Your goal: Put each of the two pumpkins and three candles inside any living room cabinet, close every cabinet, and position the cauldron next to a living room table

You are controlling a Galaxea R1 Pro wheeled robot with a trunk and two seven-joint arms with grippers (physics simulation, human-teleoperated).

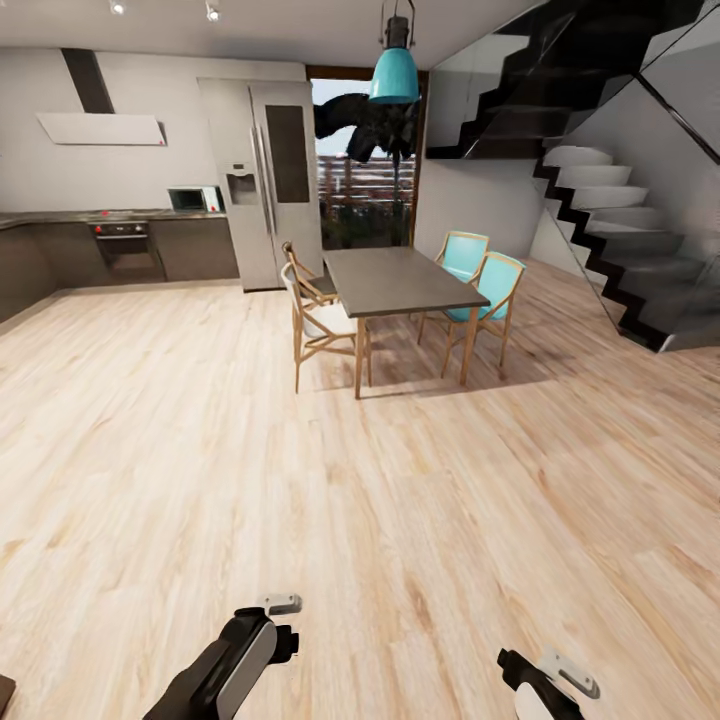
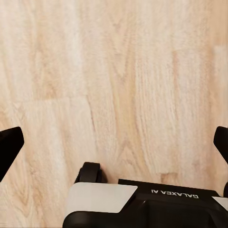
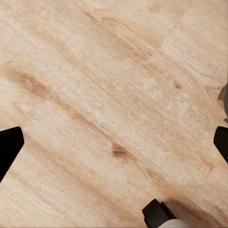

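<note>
Kitchen sat far left: oven, microwave, steel fridge. The grey dining table stood mid-room with wooden and teal chairs under a teal pendant lamp, black stairs on the right. The left gripper and right gripper both hung spread wide over bare plank floor, holding nothing (base read "GALAXEA AI"). No pumpkins, candles or cauldron around.
</note>
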